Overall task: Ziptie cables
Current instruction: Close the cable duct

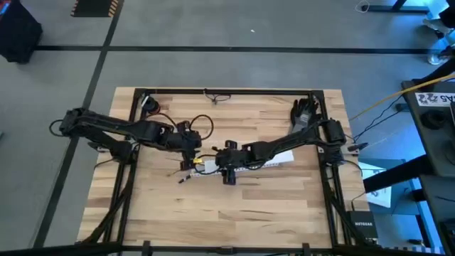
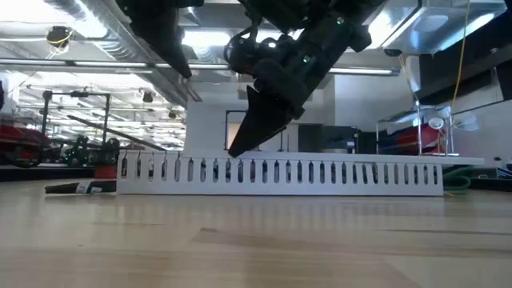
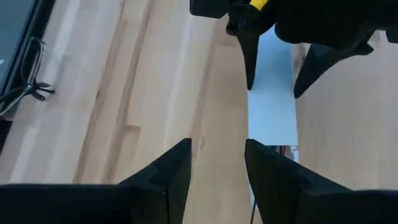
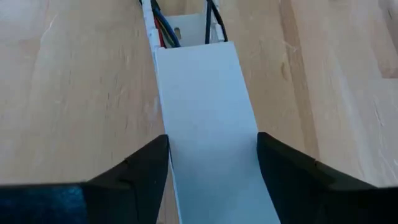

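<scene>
Left arm point(image 1: 106, 128) is seen reaching from the table's left edge toward the centre. Left gripper point(image 1: 190, 146) is positioned over the left end of a white slotted cable duct point(image 1: 245, 163), which lies flat near the middle of the wooden table point(image 1: 234, 213). In the left wrist view the two dark fingers point(image 3: 168, 171) are parted with a clear gap between them; nothing is held, only bare wood and the pale end of the duct point(image 3: 270, 112) are seen through the gap.

The cables point(image 1: 202, 126) are noted in the duct, with dark strands sticking out of the duct's left end. In the right wrist view, coloured wires, dark, blue and red point(image 4: 166, 31), are seen lying inside the open far end of the duct point(image 4: 202, 118).

Right gripper point(image 1: 229, 171) is found near the duct's left part, close to the left gripper, its arm point(image 1: 298, 135) stretching in from the table's right rear. In the right wrist view its fingers point(image 4: 140, 171) are spread wide, one at each side of the duct's white lid; whether the walls are touched cannot be told. In the low view a dark gripper point(image 2: 256, 128) points down behind the duct's slotted side wall point(image 2: 320, 172).

A black glove-like object point(image 1: 304, 110) is noted at the table's right rear corner.
</scene>
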`<state>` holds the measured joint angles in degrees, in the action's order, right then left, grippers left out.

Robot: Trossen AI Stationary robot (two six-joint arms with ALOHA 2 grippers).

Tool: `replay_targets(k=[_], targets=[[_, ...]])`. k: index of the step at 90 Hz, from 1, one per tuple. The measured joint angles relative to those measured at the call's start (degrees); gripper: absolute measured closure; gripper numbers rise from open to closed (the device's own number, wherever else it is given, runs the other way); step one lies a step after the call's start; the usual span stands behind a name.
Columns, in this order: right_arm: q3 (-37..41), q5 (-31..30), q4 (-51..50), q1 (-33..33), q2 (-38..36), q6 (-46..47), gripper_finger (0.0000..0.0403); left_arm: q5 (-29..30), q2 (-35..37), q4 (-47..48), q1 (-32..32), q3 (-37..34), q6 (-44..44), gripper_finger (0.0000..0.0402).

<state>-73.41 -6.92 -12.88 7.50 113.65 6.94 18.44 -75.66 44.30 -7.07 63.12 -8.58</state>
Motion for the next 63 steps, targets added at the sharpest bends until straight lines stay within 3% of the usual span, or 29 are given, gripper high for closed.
replay_targets(k=[24,42,63], targets=[[0.00,-0.02,-0.02,0.01,0.00,0.00,0.0169,0.00,-0.02,-0.06,0.00,-0.03,4.09,0.0258],[0.00,-0.04,-0.02,0.01,0.02,0.02,0.0169,-0.19,-0.04,-1.60,0.45,-0.03,0.86,0.0256],[0.00,-0.11,-0.02,0.01,0.02,0.11,0.0169,-5.54,-0.94,0.62,4.28,-0.03,-1.98,0.0203]])
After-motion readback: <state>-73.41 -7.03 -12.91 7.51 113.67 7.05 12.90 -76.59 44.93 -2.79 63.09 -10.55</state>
